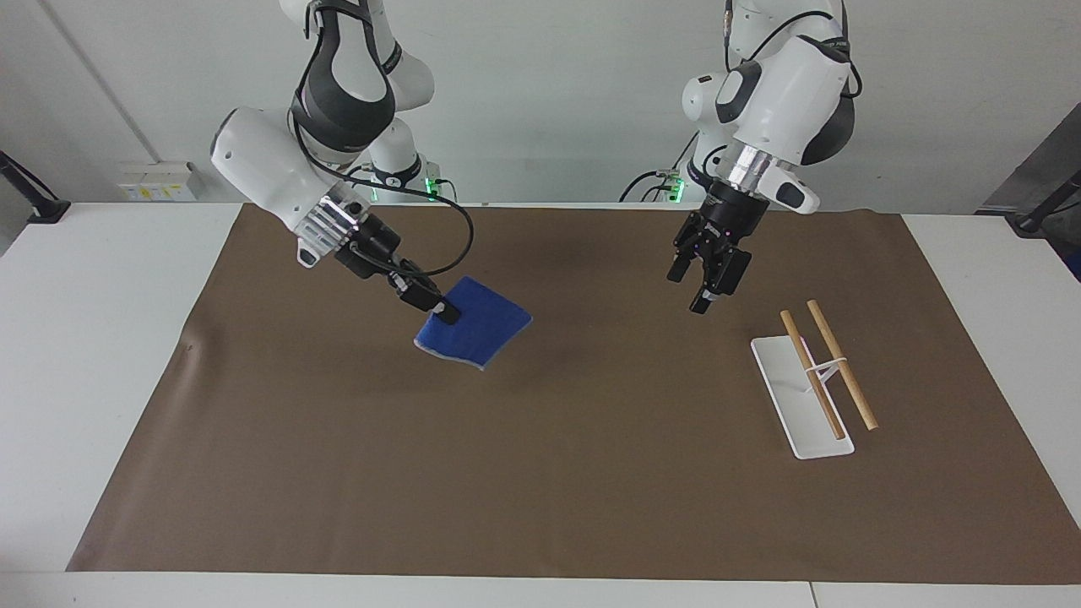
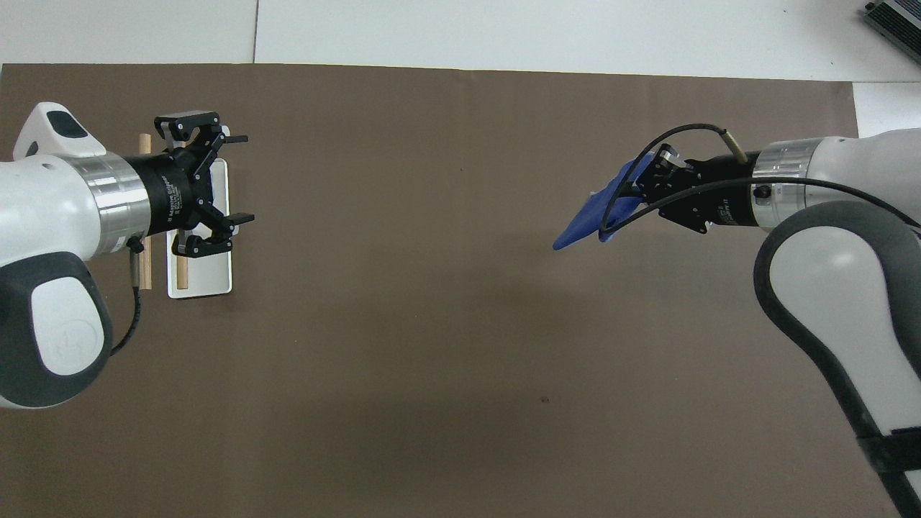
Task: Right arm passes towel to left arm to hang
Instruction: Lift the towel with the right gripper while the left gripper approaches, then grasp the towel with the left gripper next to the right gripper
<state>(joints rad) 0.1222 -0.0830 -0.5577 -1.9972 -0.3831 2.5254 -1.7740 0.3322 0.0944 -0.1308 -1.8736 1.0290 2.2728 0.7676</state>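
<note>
Facing view, towel (image 1: 477, 331) held aloft, free edge toward left arm (image 1: 781, 89)

towel (image 1: 477, 331): blue cloth, matt
rods (image 1: 828, 371): bare wood
rack base (image 1: 781, 397): white, smooth
table cover (image 1: 540, 473): brown, matt
</note>
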